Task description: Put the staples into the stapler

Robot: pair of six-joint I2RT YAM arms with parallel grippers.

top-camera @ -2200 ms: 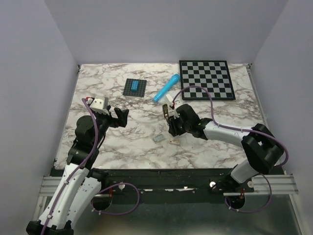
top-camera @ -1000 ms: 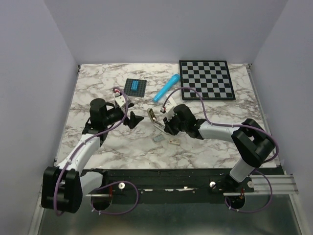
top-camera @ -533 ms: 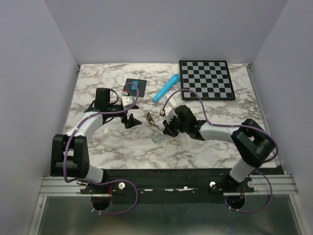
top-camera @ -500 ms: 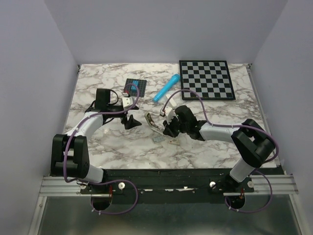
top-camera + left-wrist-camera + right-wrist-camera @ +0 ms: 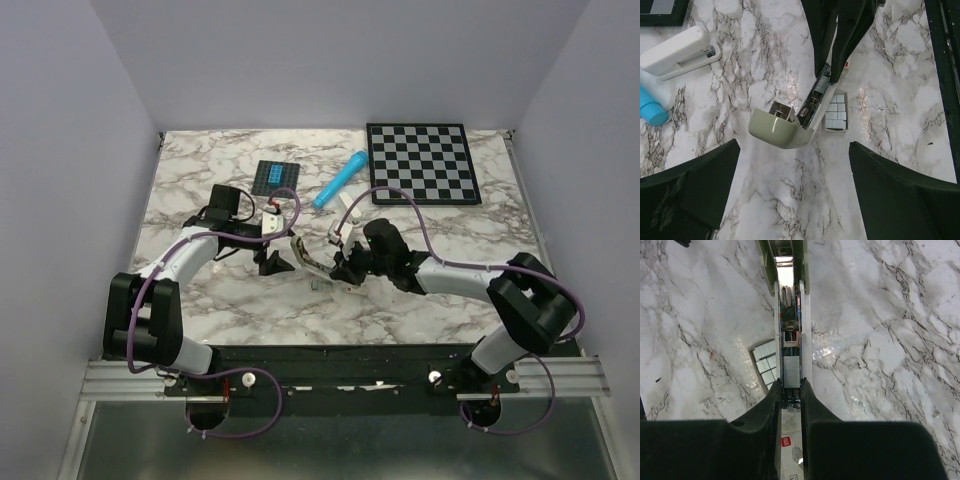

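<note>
The stapler (image 5: 303,254) is hinged wide open, its pale cream lid (image 5: 776,128) turned away from the shiny metal rail (image 5: 815,97). My right gripper (image 5: 789,385) is shut on the rail's front end, also seen from above (image 5: 345,268). A silvery-grey strip of staples (image 5: 791,372) lies in the rail just ahead of the fingers. More staples (image 5: 835,113) sit in a small clear tray on the marble beside the stapler. My left gripper (image 5: 794,151) is open and empty, its fingers wide apart just short of the lid, left of the stapler in the top view (image 5: 277,262).
A white stapler-shaped object (image 5: 677,49) lies beside a bright blue cylinder (image 5: 340,178). A dark plate with blue bricks (image 5: 276,177) and a chessboard (image 5: 420,162) sit farther back. A staples box with a red label (image 5: 785,441) lies under my right fingers.
My left arm has swung right and nearer, bringing its open gripper up to the stapler. My right gripper has shifted the open stapler slightly left and nearer.
</note>
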